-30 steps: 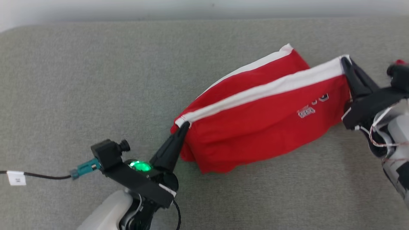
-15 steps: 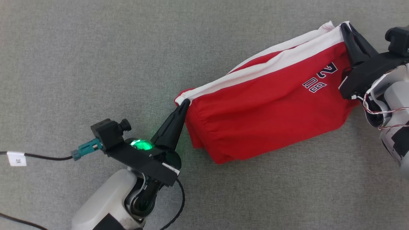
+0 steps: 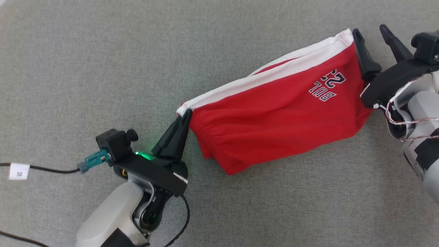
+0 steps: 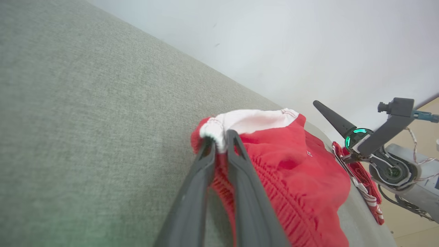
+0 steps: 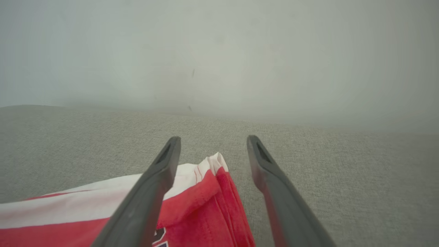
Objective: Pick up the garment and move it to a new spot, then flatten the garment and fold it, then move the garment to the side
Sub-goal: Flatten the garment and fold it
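The garment is red with a white stripe and dark lettering, and it lies folded over on the grey surface. My left gripper is shut on its white left corner. In the left wrist view my left gripper has that white hem pinched between its tips. My right gripper stands open at the garment's right end, one finger against the white corner. In the right wrist view my right gripper has spread fingers, and the garment's corner lies loose between them.
The grey fabric surface extends far to the left and in front. A pale wall rises behind it. A black cable with a white tag runs to my left wrist. A red-and-white strip of cloth hangs at the surface's edge.
My right gripper has opened and let go of the garment's right corner. The garment has settled lower and flatter. The head camera has tilted down, so the wall left the picture.
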